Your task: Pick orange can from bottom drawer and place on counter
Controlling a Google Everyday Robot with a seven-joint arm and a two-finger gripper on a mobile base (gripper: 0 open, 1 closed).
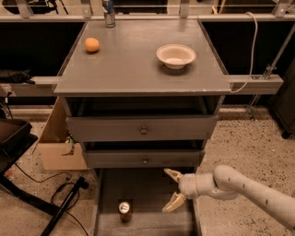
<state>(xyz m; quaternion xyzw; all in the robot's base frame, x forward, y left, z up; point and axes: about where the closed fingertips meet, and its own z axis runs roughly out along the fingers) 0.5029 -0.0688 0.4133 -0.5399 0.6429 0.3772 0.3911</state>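
The orange can (124, 210) stands upright on the dark floor of the open bottom drawer (147, 189), near its front left. My gripper (168, 191) hangs open over the drawer's right half, to the right of the can and apart from it. Its two cream fingers (174, 203) are spread wide and hold nothing. The white arm comes in from the lower right. The counter (133, 64) is the grey top of the cabinet above.
On the counter lie a round orange fruit (91, 44) at the back left, a white bowl (175, 55) at the right and a silvery-blue can (109, 12) at the back edge. A cardboard box (57, 147) and cables sit left of the cabinet.
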